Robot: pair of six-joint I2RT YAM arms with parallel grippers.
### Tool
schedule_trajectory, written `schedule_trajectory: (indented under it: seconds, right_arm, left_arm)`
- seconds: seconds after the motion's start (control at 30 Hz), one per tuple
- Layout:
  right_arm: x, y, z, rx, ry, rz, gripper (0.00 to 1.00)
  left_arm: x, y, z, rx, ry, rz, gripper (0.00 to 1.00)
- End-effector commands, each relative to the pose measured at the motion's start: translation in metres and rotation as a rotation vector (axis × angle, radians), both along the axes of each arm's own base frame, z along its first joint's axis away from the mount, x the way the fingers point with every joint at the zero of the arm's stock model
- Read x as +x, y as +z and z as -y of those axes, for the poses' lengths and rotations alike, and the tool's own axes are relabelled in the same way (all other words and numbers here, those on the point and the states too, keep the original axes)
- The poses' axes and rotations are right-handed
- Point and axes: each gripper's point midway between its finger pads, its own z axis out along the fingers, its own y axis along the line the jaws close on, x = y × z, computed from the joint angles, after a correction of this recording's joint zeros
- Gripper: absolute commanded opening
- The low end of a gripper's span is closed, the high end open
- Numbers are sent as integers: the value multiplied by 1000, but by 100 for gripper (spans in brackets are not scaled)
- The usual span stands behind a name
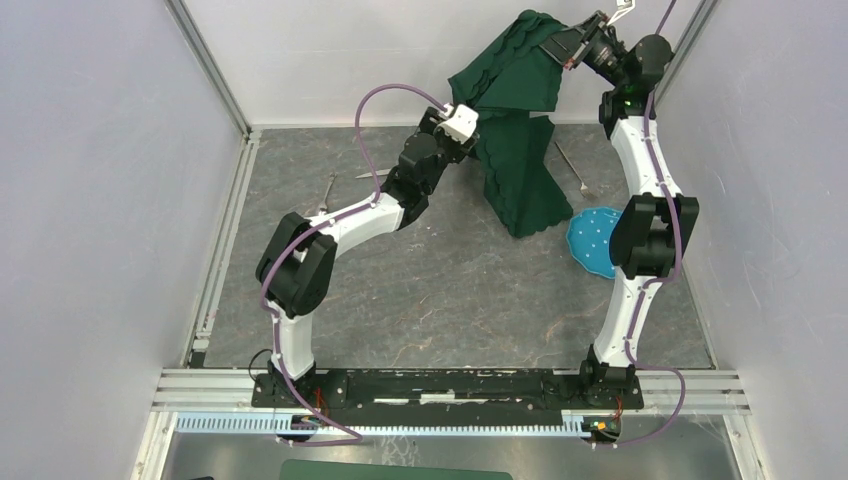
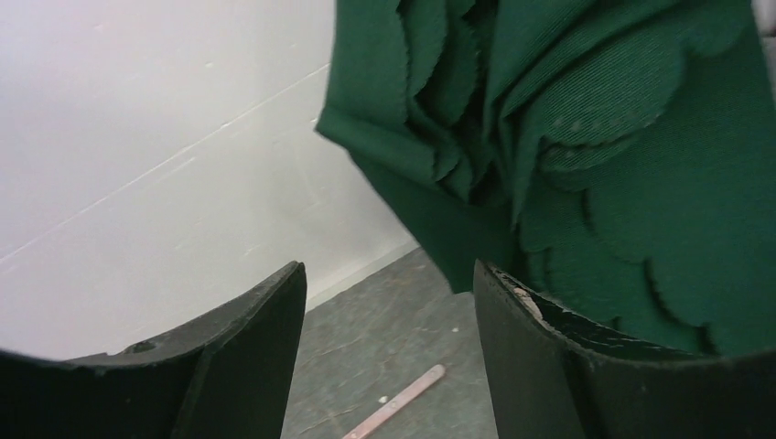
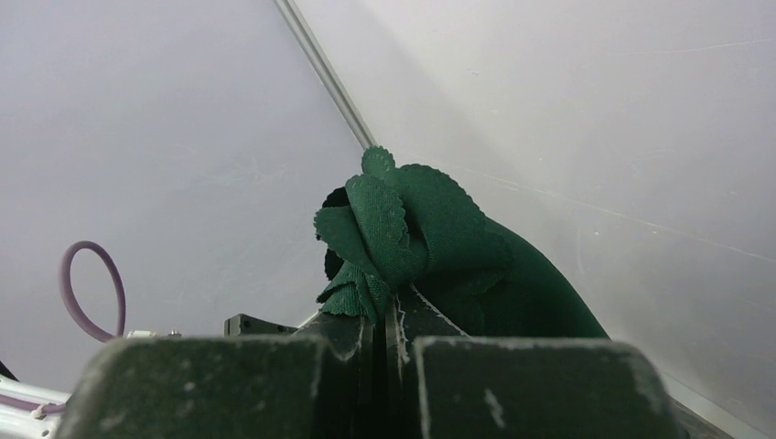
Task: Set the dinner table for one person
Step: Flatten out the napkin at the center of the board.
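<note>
cloth (image 1: pixel 517 172) bunched in clenched right tool (image 3: pixel 389 309) hides its tips; left tool (image 2: pixel 387 276) released.

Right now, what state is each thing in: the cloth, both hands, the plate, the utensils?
Cloth: lifted, bunched, hanging in folds.
Right hand: shut on cloth.
Left hand: open, beside cloth, holding nothing.
Plate: flat on table, partly behind right arm.
Right utensil: lying flat on table.
Left utensils: lying flat on table.

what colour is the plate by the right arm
The plate is blue with white dots; top external view.
</note>
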Motion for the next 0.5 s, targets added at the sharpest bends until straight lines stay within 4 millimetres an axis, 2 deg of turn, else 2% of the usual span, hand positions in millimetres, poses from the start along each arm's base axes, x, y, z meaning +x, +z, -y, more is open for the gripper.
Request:
schedule_trajectory:
  seconds: [0.0, 0.23, 0.47]
  right_arm:
    - [-31, 46, 0, -5, 11, 157, 0]
    - [-39, 44, 1, 14, 28, 153, 0]
    - [-59, 46, -2, 22, 42, 170, 0]
  left_arm:
    - [-21, 56, 18, -194, -148, 47, 72]
    - [-25, 64, 15, -240, -148, 65, 71]
    - [-25, 73, 31, -251, -222, 89, 65]
